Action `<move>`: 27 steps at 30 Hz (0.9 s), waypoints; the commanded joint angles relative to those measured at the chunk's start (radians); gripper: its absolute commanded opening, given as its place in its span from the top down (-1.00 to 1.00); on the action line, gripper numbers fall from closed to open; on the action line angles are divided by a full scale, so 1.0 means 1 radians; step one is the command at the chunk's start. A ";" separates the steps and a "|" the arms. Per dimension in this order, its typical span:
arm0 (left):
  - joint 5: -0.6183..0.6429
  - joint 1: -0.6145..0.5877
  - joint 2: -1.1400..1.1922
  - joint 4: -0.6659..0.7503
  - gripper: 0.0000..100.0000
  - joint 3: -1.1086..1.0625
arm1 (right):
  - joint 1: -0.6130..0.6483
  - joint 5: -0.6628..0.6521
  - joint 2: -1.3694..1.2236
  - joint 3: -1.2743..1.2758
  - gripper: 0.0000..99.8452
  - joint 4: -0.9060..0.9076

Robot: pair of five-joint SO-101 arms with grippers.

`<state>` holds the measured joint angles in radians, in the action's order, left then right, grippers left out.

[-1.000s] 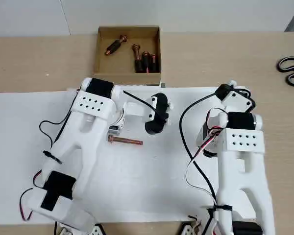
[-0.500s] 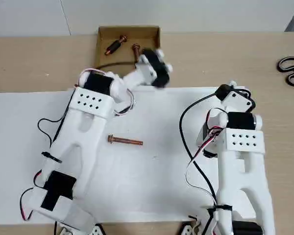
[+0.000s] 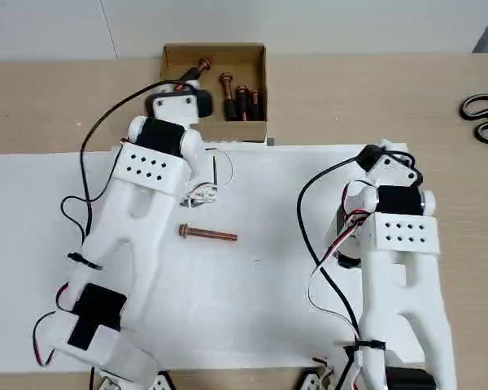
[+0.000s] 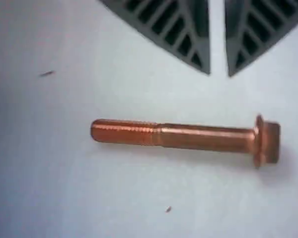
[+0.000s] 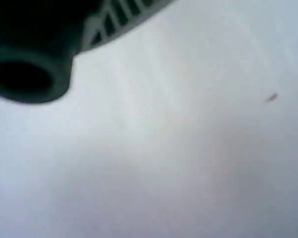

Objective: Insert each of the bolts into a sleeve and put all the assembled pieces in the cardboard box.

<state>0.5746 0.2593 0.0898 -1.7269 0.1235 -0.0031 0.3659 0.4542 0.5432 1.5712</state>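
A bare copper bolt (image 3: 207, 234) lies flat on the white sheet (image 3: 260, 309) left of centre. My left gripper (image 3: 199, 195) hangs just behind it, pointing down. In the left wrist view, the left gripper (image 4: 218, 73) has its dark fingers almost together above the bolt (image 4: 186, 136), with nothing between them. My right gripper (image 5: 74, 44) is shut on a black sleeve (image 5: 27, 74), whose open end shows above the sheet. The right arm (image 3: 398, 231) stands at the sheet's right side. The cardboard box (image 3: 169, 81) at the back holds several assembled pieces (image 3: 242, 99).
Scissors (image 3: 484, 115) lie on the wooden table at the far right. Black cables loop beside both arms. The sheet between the two arms is bare except for the bolt.
The left arm swung from above the sheet up to the cardboard box. It then folded back, so its gripper now points down just behind the bolt. The right arm and bolt stayed put.
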 commanded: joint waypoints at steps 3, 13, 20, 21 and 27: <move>0.361 0.014 -0.008 -0.025 0.99 -0.056 | -0.008 -0.002 0.062 -0.008 0.99 0.056; 0.468 0.031 -0.005 -0.003 0.99 -0.223 | -0.005 -0.006 0.312 -0.003 0.99 0.061; 0.468 0.031 -0.005 0.046 0.97 -0.231 | -0.008 -0.006 0.355 -0.003 0.99 0.064; 0.468 0.032 -0.005 0.055 0.94 -0.231 | -0.008 -0.006 0.355 -0.003 0.99 0.064; 0.468 0.032 -0.005 0.060 0.64 -0.232 | -0.008 -0.005 0.355 -0.003 0.99 0.064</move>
<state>1.0365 0.2869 0.0898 -1.6794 -0.1066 -0.0031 0.3659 0.7887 0.5432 1.6264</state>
